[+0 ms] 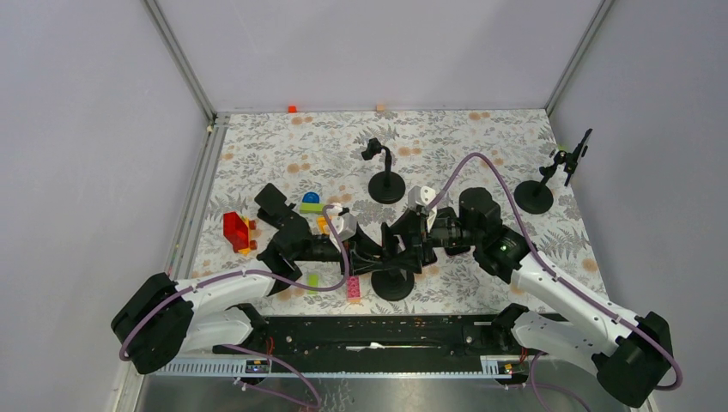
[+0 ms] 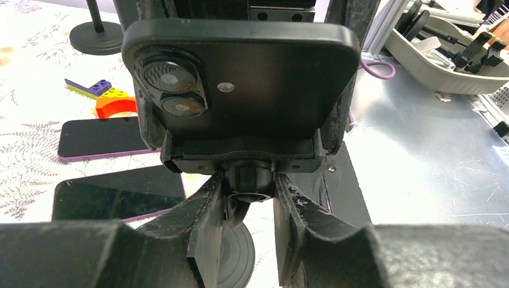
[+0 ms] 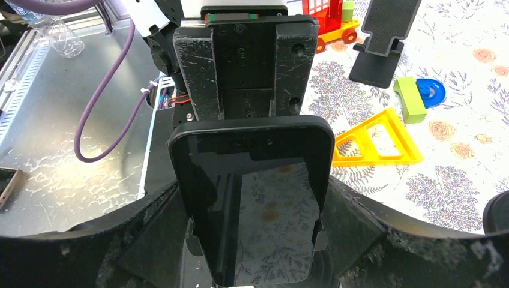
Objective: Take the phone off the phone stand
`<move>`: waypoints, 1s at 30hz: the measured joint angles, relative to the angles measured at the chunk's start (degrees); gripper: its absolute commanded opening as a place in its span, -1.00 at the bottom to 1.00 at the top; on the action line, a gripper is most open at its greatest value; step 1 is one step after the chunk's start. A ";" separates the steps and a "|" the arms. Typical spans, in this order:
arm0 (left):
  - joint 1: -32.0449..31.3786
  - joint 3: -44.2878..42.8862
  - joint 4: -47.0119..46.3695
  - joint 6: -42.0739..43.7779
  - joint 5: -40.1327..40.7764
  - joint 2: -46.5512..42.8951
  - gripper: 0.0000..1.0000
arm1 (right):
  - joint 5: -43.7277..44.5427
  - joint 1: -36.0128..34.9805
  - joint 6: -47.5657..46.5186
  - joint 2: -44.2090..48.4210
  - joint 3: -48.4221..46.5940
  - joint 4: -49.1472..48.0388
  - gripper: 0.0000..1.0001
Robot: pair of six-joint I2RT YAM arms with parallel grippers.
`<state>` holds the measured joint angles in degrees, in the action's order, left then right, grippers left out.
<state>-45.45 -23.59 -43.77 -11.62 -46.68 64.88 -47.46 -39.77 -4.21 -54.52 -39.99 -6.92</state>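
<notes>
Closest to us, the left claw (image 2: 249, 195) is clenched on the phone stand (image 2: 240, 153), its fingers (image 2: 207, 207) pinching the ball joint (image 2: 249, 180) just under the clamp. Above that sits the phone (image 2: 252, 66), seated in the clamp, with its twin lenses facing this wrist. From the opposite side the right claw (image 3: 255, 204) looks to be grasping the phone, a finger pressed along each side edge and the dark screen facing that wrist. Below the stand we see its round base (image 2: 237, 255) and, just beside it, two spare phones (image 2: 102, 138) lying flat on the counter (image 2: 24, 162).

We judge the pull-out is about to begin, and the risks lie in the two grips. A round joint gives the left claw little purchase, so if it slips, the stand may lift or tip along with the phone. If the clamp grips hard, a skewed pull could wrench the phone from the right claw and drop it onto the spare phones.
</notes>
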 measured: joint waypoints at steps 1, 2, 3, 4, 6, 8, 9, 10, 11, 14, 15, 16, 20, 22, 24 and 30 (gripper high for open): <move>0.00 -0.07 0.07 0.02 0.00 0.00 -1.00 | -0.04 0.00 -0.26 -0.24 -0.46 0.76 0.42; 0.00 -0.07 0.15 0.02 0.00 0.00 -1.00 | -0.04 0.00 -0.44 -0.42 -0.72 1.18 0.44; 0.00 -0.07 0.15 0.00 0.02 0.00 -1.00 | -0.09 0.00 -0.61 -0.68 -1.16 1.81 0.49; 0.00 -0.09 0.15 0.00 0.02 0.00 -1.00 | -0.13 0.00 -0.72 -0.92 -1.44 2.14 0.52; 0.00 -0.09 0.22 0.00 0.02 0.02 -1.00 | -0.13 0.00 -0.90 -1.22 -1.81 2.62 0.58; 0.00 -0.09 0.22 0.00 0.02 0.02 -1.00 | -0.13 0.00 -0.96 -1.49 -2.19 3.21 0.67; 0.00 -0.09 0.24 0.00 0.04 0.02 -1.00 | -0.13 0.00 -0.96 -1.57 -2.32 3.37 0.70; 0.00 -0.09 0.28 0.00 0.02 0.02 -1.00 | -0.13 0.00 -0.94 -1.64 -2.40 3.52 0.75; 0.00 -0.09 0.28 0.00 0.09 0.02 -1.00 | -0.11 0.00 -0.94 -1.75 -2.58 3.76 0.76; 0.00 -0.22 0.48 0.00 0.50 0.07 -1.00 | -0.07 -0.09 -0.87 -2.05 -3.04 4.13 0.81; 0.00 -0.26 0.59 -0.02 0.57 0.09 -1.00 | -0.09 -0.11 -0.87 -2.10 -3.19 4.28 0.82; 0.00 -0.31 0.63 -0.02 0.61 0.09 -1.00 | -0.04 -0.15 -0.79 -2.12 -3.26 4.42 0.82; 0.00 -0.31 0.68 -0.02 0.72 0.09 -1.00 | 0.00 -0.20 -0.63 -2.12 -3.28 4.50 0.81; 0.00 -0.31 0.68 -0.02 0.81 0.09 -1.00 | 0.00 -0.20 -0.48 -2.12 -3.28 4.50 0.75; 0.00 -0.31 0.66 -0.02 0.79 0.09 -1.00 | 0.02 -0.20 -0.46 -2.12 -3.28 4.48 0.45; -0.09 -0.31 0.63 -0.20 0.59 0.09 -0.59 | 0.24 -0.20 -0.85 -2.12 -3.28 4.37 -0.89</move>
<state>-45.54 -23.90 -43.13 -11.81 -46.09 64.97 -47.22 -39.97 -5.06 -56.64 -43.27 -2.55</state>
